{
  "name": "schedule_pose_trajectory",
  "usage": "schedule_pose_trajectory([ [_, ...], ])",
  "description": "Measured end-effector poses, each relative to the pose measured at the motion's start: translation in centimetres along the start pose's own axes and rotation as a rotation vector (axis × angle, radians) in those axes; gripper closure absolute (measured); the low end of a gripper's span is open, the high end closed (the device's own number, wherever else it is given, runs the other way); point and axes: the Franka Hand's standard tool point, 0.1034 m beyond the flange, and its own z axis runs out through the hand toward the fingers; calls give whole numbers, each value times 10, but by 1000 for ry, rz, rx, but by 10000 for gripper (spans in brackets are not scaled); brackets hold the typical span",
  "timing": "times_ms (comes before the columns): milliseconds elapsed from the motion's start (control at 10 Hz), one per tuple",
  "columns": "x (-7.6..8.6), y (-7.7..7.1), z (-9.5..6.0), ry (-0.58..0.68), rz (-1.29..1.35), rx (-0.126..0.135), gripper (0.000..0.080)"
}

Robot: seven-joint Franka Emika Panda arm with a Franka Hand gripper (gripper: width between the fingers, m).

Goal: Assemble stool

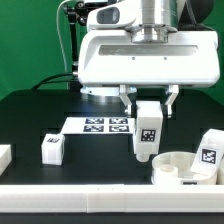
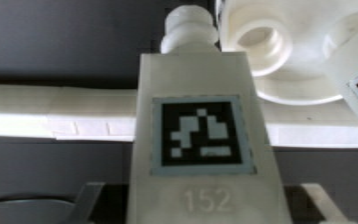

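My gripper (image 1: 147, 104) is shut on a white leg block (image 1: 147, 132) with a black-and-white tag, holding it upright above the table. In the wrist view the leg (image 2: 201, 120) fills the middle, tag facing the camera, number 152 below it, its round peg end pointing away. The round rimmed seat disc (image 1: 176, 169) lies on the table at the exterior view's right, below and right of the held leg; it shows in the wrist view (image 2: 297, 50) beyond the leg's tip. Another leg block (image 1: 52, 149) stands at the exterior view's left. A third tagged leg (image 1: 209, 150) leans at the seat's right.
The marker board (image 1: 100, 125) lies flat behind the held leg. A plain white bar (image 1: 90, 198) runs along the table's front edge, also seen in the wrist view (image 2: 60, 112). A white block end (image 1: 4, 157) sits at the far left edge.
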Motion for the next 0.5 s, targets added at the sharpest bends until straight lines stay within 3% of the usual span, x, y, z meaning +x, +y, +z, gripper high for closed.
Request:
schedule_pose_trajectory([
  [100,7,-7,-6,90,0,3,462],
  [400,7,-26,-6,110,25,27,462],
  [500,5,-25,-4,103,16,26,462],
])
